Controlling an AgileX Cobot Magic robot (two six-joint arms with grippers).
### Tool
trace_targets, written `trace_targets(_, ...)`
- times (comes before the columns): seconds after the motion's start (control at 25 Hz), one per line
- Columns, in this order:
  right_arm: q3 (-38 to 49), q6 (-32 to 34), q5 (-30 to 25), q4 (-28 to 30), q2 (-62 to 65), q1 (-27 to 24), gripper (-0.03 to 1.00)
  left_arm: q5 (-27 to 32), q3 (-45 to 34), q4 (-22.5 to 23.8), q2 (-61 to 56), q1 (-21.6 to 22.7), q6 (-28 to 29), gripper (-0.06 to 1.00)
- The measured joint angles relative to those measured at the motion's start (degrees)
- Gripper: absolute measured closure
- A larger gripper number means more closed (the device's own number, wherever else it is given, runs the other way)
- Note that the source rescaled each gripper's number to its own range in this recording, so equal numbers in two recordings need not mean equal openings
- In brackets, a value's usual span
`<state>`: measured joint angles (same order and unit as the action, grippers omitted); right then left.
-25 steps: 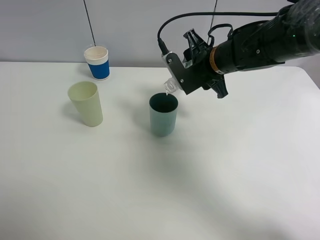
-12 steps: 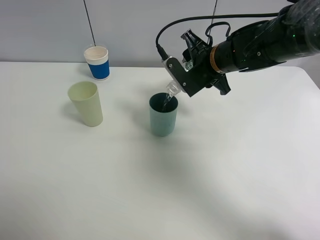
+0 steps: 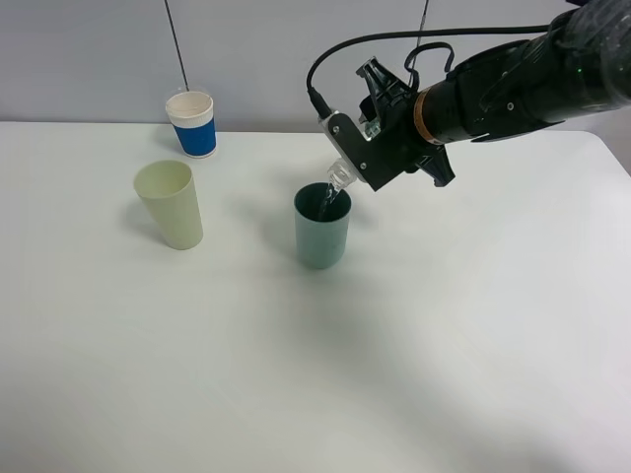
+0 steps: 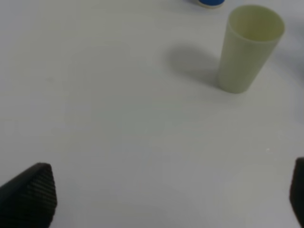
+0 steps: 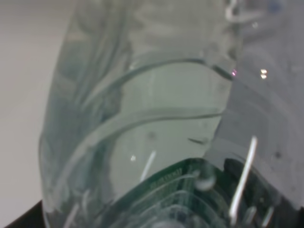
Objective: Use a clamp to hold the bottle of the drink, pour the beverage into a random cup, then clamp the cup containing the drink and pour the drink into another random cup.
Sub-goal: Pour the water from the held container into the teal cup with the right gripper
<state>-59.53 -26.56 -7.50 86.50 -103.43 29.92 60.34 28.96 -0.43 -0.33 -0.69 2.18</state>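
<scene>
Over the last second the right gripper (image 3: 377,138) had rolled the bottle (image 3: 338,177) further over, bringing its mouth down from just above the rim of the teal cup (image 3: 321,229) to just over the opening. A thin stream had started to fall into the cup. In the final half second almost nothing had shifted, so the arm was judged to be holding its tilt and letting the drink run. The first pour was therefore under way, and the cup-to-cup pour had not begun. The bottle (image 3: 338,177) hung tipped, neck down, over the teal cup and off the table (image 3: 414,374), pinched in the right gripper. In the right wrist view the clear bottle (image 5: 142,118) filled the picture and hid the fingers, so that grip was read mostly from the high camera. How full the teal cup had become could not be told. The left gripper (image 4: 161,199) waited with fingers spread wide and nothing between them, well above the table and near the pale cup (image 4: 249,47). That cup stood upright, and the blue cup (image 3: 191,123) stood behind it.
</scene>
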Motion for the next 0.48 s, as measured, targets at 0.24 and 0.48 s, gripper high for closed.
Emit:
trace_targets(0.24, -0.07, 0.68, -1.57, -0.05, 0.0, 0.26, 0.92, 0.0, 0.0, 0.0, 0.0, 0.0, 0.0, -0.06)
trace_targets(0.48, -0.07, 0.75, -4.16, 0.0, 0.0, 1.21, 0.92, 0.0, 0.0, 0.0, 0.0, 0.0, 0.0, -0.06)
